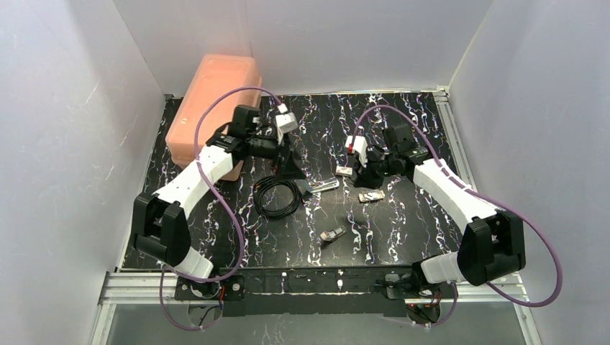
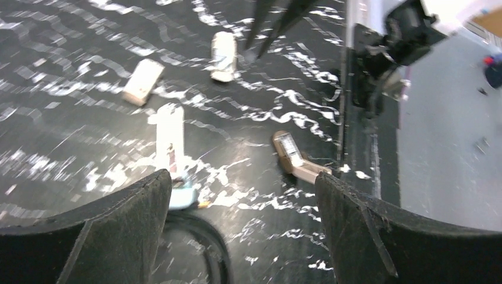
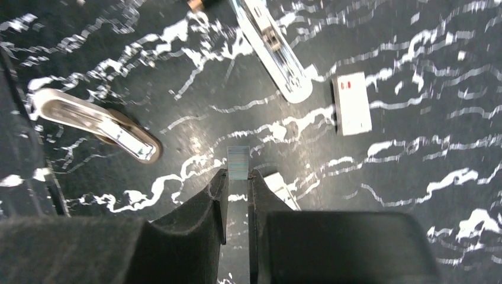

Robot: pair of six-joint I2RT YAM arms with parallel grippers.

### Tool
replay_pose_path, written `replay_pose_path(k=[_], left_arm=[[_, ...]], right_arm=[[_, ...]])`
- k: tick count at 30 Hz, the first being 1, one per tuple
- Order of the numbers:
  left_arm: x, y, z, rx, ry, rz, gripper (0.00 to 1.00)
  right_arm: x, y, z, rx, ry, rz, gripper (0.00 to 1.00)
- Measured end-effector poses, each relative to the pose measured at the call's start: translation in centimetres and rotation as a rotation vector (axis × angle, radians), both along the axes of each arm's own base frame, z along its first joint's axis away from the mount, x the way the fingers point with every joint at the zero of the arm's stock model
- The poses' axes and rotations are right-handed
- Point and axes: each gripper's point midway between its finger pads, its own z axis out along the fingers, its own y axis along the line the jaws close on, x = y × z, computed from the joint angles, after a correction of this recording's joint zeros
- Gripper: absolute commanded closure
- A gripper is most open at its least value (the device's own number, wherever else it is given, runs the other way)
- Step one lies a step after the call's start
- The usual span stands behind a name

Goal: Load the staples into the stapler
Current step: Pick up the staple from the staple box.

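The right claw (image 3: 238, 176) gripped the staples (image 3: 238, 161), a silvery strip at its tips. The stapler (image 3: 273, 50) lay open on the tabletop (image 3: 414, 201) near its 12 o'clock. The left claw (image 2: 241, 177) gaped wide.

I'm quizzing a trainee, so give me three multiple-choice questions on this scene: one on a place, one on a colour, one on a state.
1. Where is the storage box? A far left corner; B near right corner; C table centre.
2. What colour is it? A green; B orange; C blue.
3. The right pincer is: A wide open; B shut on the staples; C holding the cable.
Answers: A, it sits by the far left walls; B, its lid is pale orange; B, the silvery strip is pinched between its fingers.
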Motion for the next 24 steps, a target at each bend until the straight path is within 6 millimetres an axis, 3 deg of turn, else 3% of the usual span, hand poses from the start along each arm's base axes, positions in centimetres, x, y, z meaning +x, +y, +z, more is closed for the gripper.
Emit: replay_pose_path(k=[4, 8, 14, 24], left_arm=[[-3.1, -3.0, -0.1, -0.026, -0.012, -0.150, 0.17], [-5.7, -5.8, -1.4, -0.020, 0.020, -0.262, 0.23], [-6.2, -8.2, -2.7, -0.020, 0.067, -0.288, 0.30], [-6.6, -10.9, -2.1, -0.057, 0.030, -0.318, 0.45]], right_arm=[[-0.4, 1.7, 2.4, 0.100, -0.012, 0.078, 0.86], [-1.5, 2.7, 3.4, 0.170, 0.016, 0.133, 0.86], [-2.7, 3.8, 4.3, 0.252, 0.060, 0.183, 0.86], [-3.4, 4.3, 4.9, 0.297, 0.092, 0.198, 0.86]])
